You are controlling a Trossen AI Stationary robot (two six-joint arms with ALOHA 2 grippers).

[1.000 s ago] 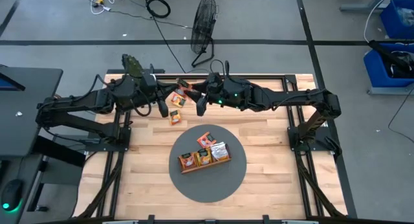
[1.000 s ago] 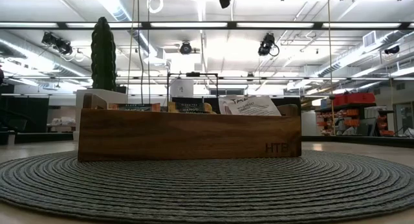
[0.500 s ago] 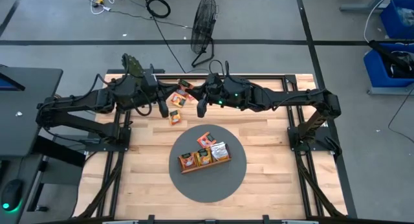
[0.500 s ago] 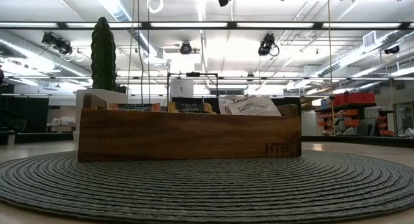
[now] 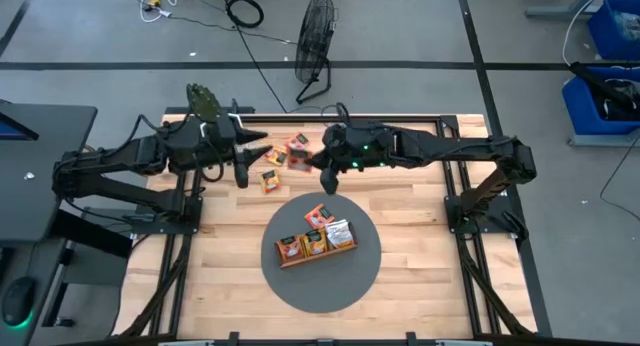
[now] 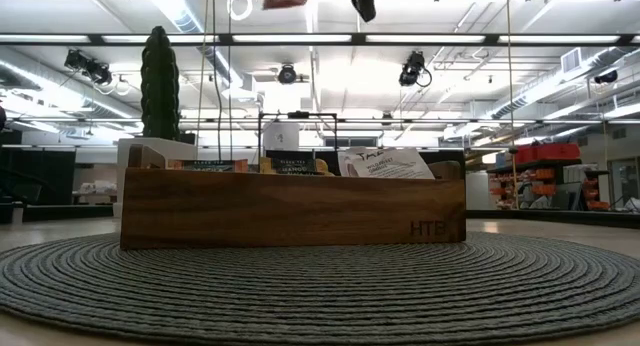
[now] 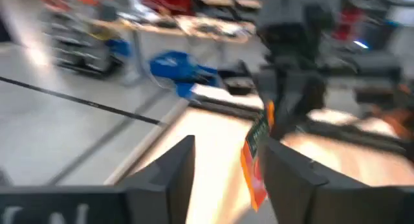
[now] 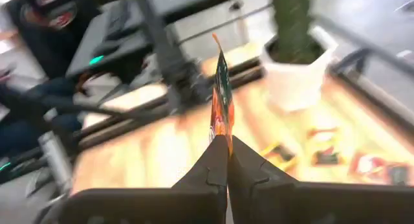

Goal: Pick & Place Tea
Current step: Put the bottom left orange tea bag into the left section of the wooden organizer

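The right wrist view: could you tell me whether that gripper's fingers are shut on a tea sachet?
Yes, the right gripper has its fingers pressed together on the bottom edge of an orange tea sachet standing up between them.

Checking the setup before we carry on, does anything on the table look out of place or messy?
Several tea sachets lie scattered on the bare wood near the far edge, outside the wooden tray; one more lies loose on the mat beside the tray.

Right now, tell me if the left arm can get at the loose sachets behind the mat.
Probably yes. The left hand stands open beside the loose sachets, with nothing between; the right hand, shut on a sachet, is off to their other side.
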